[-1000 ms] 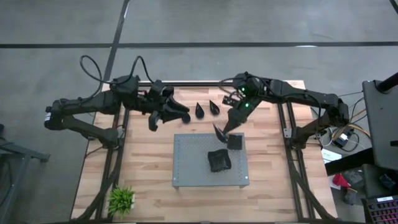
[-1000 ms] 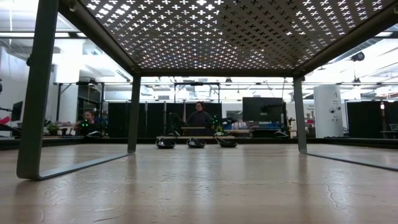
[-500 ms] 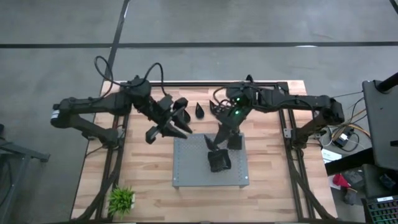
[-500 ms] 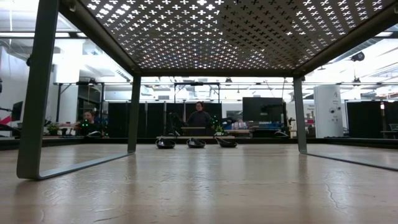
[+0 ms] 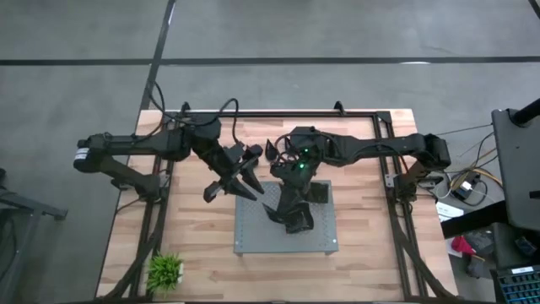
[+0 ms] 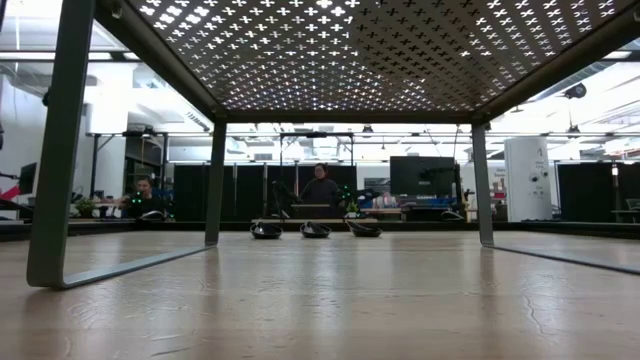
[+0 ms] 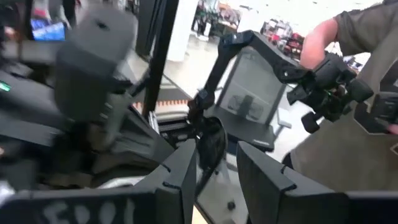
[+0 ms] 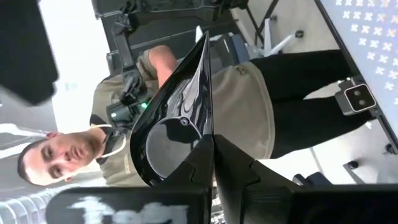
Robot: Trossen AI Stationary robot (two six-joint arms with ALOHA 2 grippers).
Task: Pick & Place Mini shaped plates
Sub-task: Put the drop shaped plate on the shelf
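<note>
Two arms are at work over the grey perforated board point(image 5: 253, 236) in the high view. The right gripper point(image 5: 285, 205) reaches in over the board's middle, beside the dark pile of mini plates point(image 5: 297, 219) already there and a square plate point(image 5: 318, 192) near the board's far right corner. The left gripper point(image 5: 246, 181) hangs at the board's far left corner. Three teardrop plates lie on the wooden table point(image 5: 194, 253) beyond the board. Judging by this, a handover is in hand: the next move calls for moving the empty left gripper in to take the plate from the right one.

From table height, three small plates point(image 6: 314, 230) sit in a row on the far table, seen under the board point(image 6: 300, 50); no gripper shows.

Past the left wrist, the fingers point(image 7: 180, 177) stand part-spread with nothing held between them; a person stands beyond.

Past the right wrist, the fingers point(image 8: 242, 171) are pressed together on the rim of a glossy teardrop plate point(image 8: 177, 121), held edge-on, with a person behind.
</note>
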